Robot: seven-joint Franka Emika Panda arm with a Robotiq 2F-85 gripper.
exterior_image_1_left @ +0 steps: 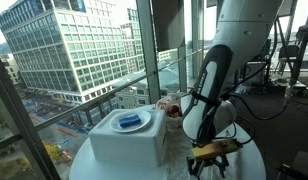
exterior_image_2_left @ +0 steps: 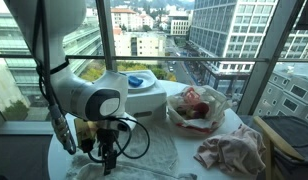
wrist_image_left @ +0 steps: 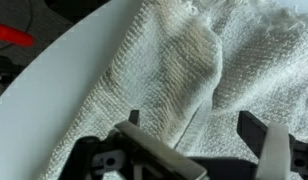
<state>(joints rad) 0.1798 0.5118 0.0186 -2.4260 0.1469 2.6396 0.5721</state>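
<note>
White towel lies spread and rumpled on the round table, near its edge. In the wrist view its knitted weave fills most of the frame, with a raised fold running through the middle and bare table showing along the left. The hand hangs right over this fold, released, its two dark fingers standing well apart with cloth showing between them. Whether the fingertips touch the towel cannot be told.

In an exterior view the hand points straight down at the left side of the table, above the towel, which reaches from under it toward the near edge. Behind the hand, at the far edge by the window, stands a white box with a blue piece on top. Farther right, near the middle of the far edge, sits a clear bag with red and pale contents. At the right edge, well apart from the towel, a pinkish cloth lies crumpled.

In an exterior view from another side, the white box takes up the left part of the table, with the blue piece on it. The bag stands just behind the box toward the window. The hand hangs over the right part of the table, beside the box and apart from it.
</note>
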